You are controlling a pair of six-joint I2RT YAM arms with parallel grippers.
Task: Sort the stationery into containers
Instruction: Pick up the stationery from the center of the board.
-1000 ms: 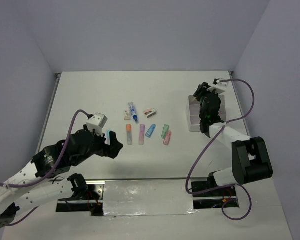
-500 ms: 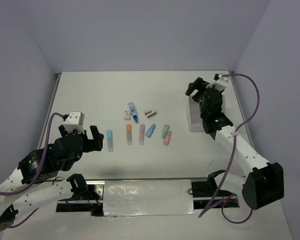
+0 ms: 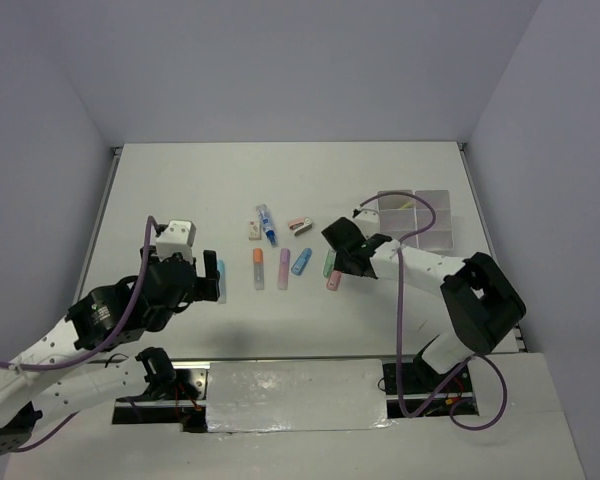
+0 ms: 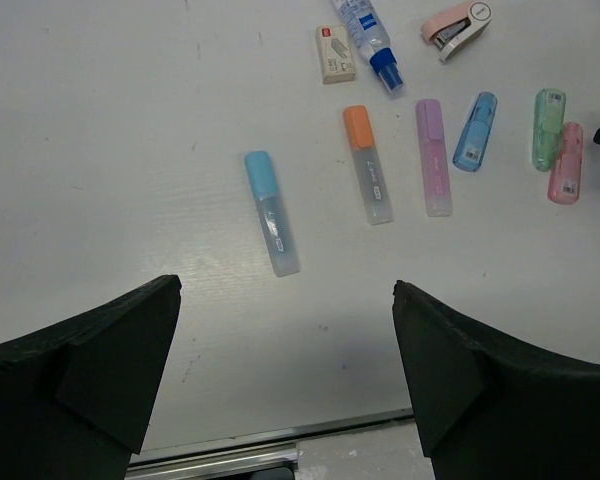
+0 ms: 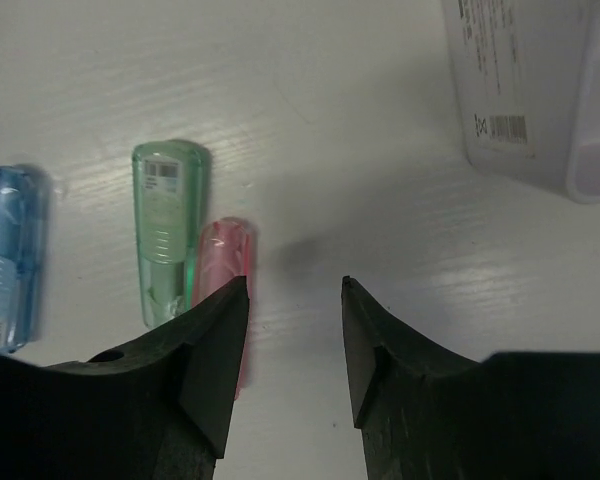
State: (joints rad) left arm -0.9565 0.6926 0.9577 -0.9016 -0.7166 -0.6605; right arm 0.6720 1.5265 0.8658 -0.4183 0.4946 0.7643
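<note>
Barely started. The stationery (image 3: pixel 284 268) lies loose mid-table, well apart from the containers (image 3: pixel 416 192); can't make out what's in them. Right gripper (image 5: pixel 292 295) is spread and empty, low over the pink marker (image 5: pixel 223 250). Left gripper (image 4: pixel 285 300) is spread and empty, near the light-blue marker (image 4: pixel 271 212).

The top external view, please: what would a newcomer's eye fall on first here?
A loose row of pastel plastic markers, from the orange-capped marker to the pink translucent marker, lies across the middle of the white table. The right claw hangs open over that pink one, beside the green translucent marker. The translucent white plastic bin block sits at the far right.
</note>
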